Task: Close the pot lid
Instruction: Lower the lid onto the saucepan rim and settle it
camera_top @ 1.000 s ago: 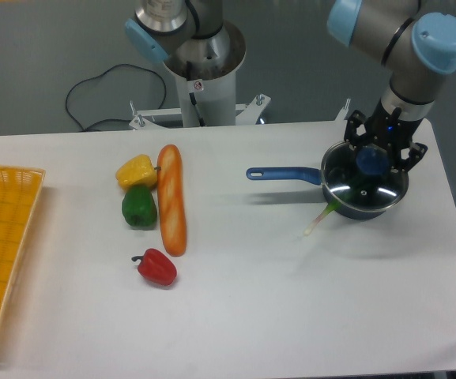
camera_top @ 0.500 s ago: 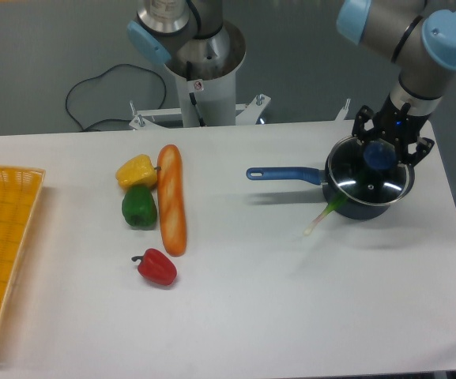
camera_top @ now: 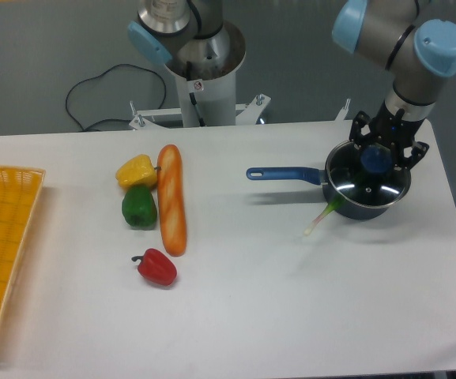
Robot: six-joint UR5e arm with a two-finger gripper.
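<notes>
Tabletop (camera_top: 235, 316), white, seen from above and in front, with a robot arm reaching in from the upper right. At the right side stands the pot (camera_top: 367, 189), small, round and dark, its long blue handle pointing left. The lid (camera_top: 367, 180), a clear glass disc with a metal rim and a blue knob in the middle, lies over the mouth of the pot; whether it sits fully flat on the rim cannot be told. The gripper (camera_top: 376, 158), black, comes straight down over the lid, and its jaws stand on either side of the blue knob, close against it; whether they are pressing the knob or have let go cannot be told. A thin pale green stalk (camera_top: 320, 219) sticks out from the front left edge of the pot and slants down onto the tabletop. Left of centre lies a long bread loaf (camera_top: 171, 199), set lengthwise away from the camera. Just left of it are a yellow pepper (camera_top: 136, 171) and, below that, a green pepper (camera_top: 139, 207), both touching or nearly touching the loaf. A red pepper (camera_top: 157, 267) lies near the loaf's front end. At the far left edge is a yellow basket (camera_top: 2, 237).
</notes>
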